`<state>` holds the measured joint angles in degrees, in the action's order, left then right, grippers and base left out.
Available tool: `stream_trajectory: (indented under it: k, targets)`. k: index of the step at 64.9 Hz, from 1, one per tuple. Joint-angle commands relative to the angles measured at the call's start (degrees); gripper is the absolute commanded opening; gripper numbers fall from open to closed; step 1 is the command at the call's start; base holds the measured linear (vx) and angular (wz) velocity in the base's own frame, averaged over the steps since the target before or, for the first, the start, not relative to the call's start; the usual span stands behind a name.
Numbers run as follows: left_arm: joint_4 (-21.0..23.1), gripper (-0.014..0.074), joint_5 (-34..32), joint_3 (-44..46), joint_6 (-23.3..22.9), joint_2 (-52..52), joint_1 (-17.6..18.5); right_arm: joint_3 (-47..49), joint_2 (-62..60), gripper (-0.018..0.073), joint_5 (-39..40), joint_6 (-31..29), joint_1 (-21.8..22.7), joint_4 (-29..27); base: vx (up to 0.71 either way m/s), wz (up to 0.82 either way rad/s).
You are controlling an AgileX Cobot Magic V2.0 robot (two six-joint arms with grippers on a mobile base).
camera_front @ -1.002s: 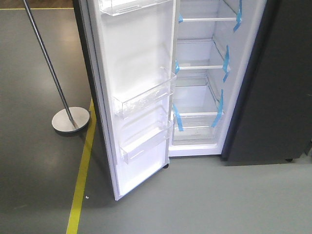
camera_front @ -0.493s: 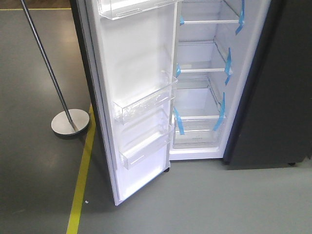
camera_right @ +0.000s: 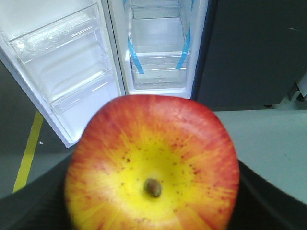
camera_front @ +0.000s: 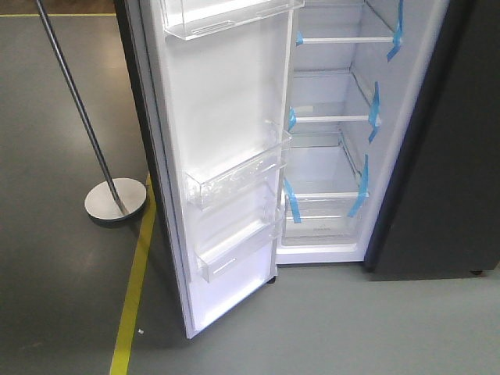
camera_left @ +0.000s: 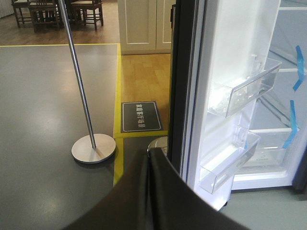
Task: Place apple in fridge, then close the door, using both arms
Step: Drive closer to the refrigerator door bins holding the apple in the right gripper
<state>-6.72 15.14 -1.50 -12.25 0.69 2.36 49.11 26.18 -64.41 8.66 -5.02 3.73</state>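
The door (camera_front: 226, 117) stands wide at the left of the fridge (camera_front: 402, 133), baring its shelves (camera_front: 336, 119) for the apple (camera_right: 152, 158), which the right gripper (camera_right: 152, 206) pinches out in front of the fridge, while the left gripper (camera_left: 149, 158), jaws pressed together, hangs well short of the door, presumably to push it.

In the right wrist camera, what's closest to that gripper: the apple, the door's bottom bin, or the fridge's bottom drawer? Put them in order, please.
1. apple, held in it.
2. door's bottom bin, left.
3. fridge's bottom drawer, centre back.
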Motion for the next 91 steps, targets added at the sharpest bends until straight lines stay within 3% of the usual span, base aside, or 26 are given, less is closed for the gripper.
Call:
stream_trajectory:
  k: [1,91]
  targets:
    - [0.29,-0.0006,-4.06,-1.17,-0.54,0.79,0.19,1.45,0.44,0.0135,4.15,-0.22,0.12,0.56,0.06,0.03]
    - [0.29,-0.0006,-4.06,-1.17,-0.54,0.79,0.19,1.45,0.44,0.0135,4.15,-0.22,0.12,0.56,0.05,0.01]
